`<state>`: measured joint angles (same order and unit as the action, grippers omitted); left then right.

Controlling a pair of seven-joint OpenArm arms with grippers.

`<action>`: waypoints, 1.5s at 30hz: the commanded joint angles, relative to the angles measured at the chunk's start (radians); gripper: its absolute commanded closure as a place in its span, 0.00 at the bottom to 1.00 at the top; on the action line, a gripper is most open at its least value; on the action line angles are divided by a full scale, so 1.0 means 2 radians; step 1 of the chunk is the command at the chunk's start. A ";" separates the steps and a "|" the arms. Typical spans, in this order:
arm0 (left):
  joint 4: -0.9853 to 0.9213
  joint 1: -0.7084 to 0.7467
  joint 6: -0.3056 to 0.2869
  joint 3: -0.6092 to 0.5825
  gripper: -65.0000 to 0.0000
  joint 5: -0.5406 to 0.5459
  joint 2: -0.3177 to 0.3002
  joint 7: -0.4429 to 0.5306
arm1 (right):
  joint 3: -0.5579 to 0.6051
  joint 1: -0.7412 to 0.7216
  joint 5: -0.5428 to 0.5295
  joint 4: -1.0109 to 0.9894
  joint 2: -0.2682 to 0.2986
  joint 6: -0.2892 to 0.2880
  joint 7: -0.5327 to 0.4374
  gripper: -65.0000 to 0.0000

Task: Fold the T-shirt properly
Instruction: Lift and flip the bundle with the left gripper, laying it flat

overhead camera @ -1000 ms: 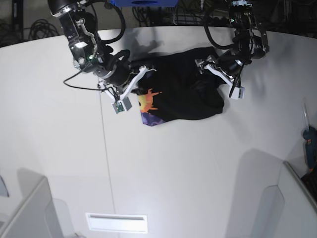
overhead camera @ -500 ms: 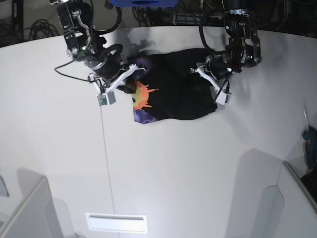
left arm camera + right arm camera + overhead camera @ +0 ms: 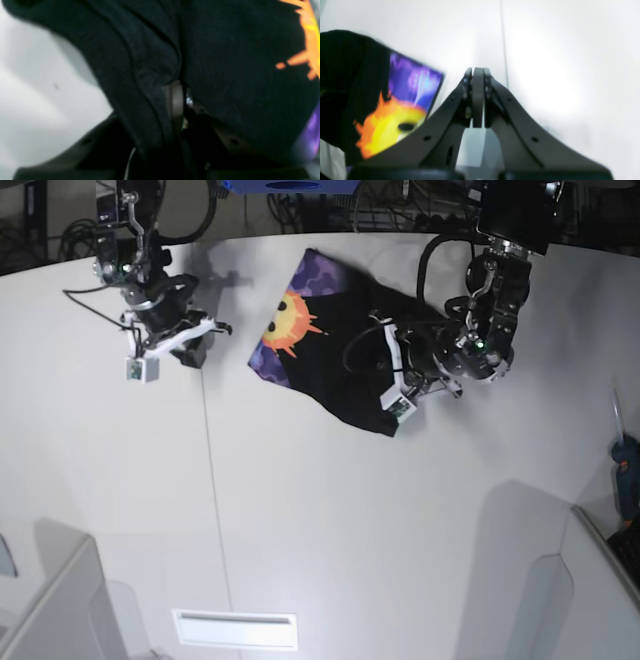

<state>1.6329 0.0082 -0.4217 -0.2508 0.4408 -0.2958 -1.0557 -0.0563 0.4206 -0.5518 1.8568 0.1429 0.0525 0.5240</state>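
The black T-shirt [image 3: 340, 355] lies bunched at the back middle of the white table [image 3: 330, 510], its orange sun print [image 3: 290, 318] on purple facing up at its left end. My left gripper [image 3: 393, 375] is at the shirt's right edge, shut on a fold of it. In the left wrist view, black T-shirt cloth [image 3: 237, 75] drapes over one finger [image 3: 176, 105]. My right gripper [image 3: 190, 352] is above the bare table to the left of the shirt, apart from it. The right gripper [image 3: 477, 100] is shut with nothing in it, and the T-shirt [image 3: 350, 75] is off to its right.
A thin seam [image 3: 215, 510] runs down the table from beside the right gripper. A blue box [image 3: 290, 185] and cables sit beyond the far edge. A white plate [image 3: 235, 630] is near the front edge, with clear panels at both front corners.
My left gripper closed on the shirt. The print end swung to the back left. My right gripper moved left, away from the cloth.
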 commanded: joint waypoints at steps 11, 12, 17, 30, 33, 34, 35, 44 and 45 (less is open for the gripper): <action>-0.002 -0.130 0.001 -0.234 1.00 -0.087 -0.042 -0.015 | -0.084 0.035 -0.002 0.009 -0.043 -0.004 -0.007 1.00; -0.002 -0.139 0.001 -0.251 1.00 -0.095 -0.042 -0.014 | -0.090 0.039 -0.002 0.009 -0.046 -0.004 -0.007 1.00; -0.002 -0.169 0.001 -0.315 1.00 -0.126 -0.041 0.035 | -0.109 0.053 -0.002 0.009 -0.059 -0.004 -0.007 1.00; -0.072 -0.192 -0.065 -0.362 1.00 -0.146 -0.017 0.151 | -0.104 0.063 0.001 -0.017 -0.067 -0.003 -0.007 1.00; -0.070 -0.200 -0.066 -0.364 1.00 -0.146 -0.010 0.151 | -0.101 0.072 0.002 -0.017 -0.083 -0.003 -0.007 1.00; -0.071 -0.202 -0.066 -0.364 1.00 -0.146 -0.005 0.151 | -0.096 0.073 0.002 -0.017 -0.084 -0.003 -0.007 1.00; -0.072 -0.203 -0.066 -0.364 1.00 -0.146 -0.001 0.151 | -0.090 0.074 0.002 -0.018 -0.084 -0.003 -0.007 1.00; -0.076 -0.226 -0.066 -0.424 1.00 -0.146 0.008 0.152 | -0.012 0.092 0.002 -0.036 -0.082 0.000 -0.036 1.00; -0.076 -0.227 -0.066 -0.427 1.00 -0.146 0.008 0.152 | -0.006 0.095 0.002 -0.036 -0.082 0.001 -0.040 1.00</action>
<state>1.4815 -0.4454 -0.5385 -1.0996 0.1421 -0.2790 -0.7361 -0.0692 0.5999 -0.5480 1.7805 -0.0196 0.0525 0.4171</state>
